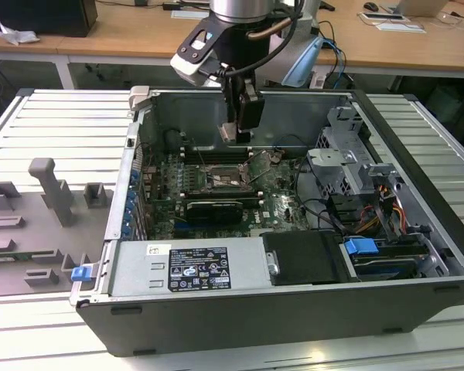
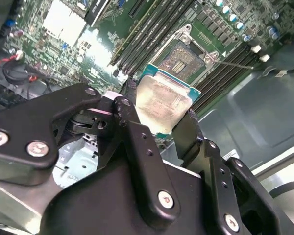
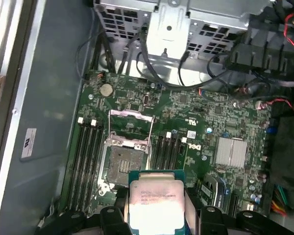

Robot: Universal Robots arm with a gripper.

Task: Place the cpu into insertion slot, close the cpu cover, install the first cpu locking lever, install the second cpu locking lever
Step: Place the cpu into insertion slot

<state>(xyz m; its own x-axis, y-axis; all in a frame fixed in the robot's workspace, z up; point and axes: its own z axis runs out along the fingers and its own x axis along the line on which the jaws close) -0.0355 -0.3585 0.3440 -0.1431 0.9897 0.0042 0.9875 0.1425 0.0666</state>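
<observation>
My gripper hangs over the motherboard inside the open computer case, shut on the cpu, a pale silver square chip on a teal-edged board. In both wrist views the black fingers clamp two opposite edges of the cpu. The insertion slot lies bare on the board just beyond the chip, a dark square with a grey rim, also seen as the insertion slot below the gripper. The cpu cover stands swung open at the socket's far side. A thin locking lever sticks up beside it.
Long black memory slots flank the socket on both sides. A silver heatsink, a black card, a metal drive cage with cables, and the power supply crowd the case. Grey fixtures sit on the table at the exterior view's left.
</observation>
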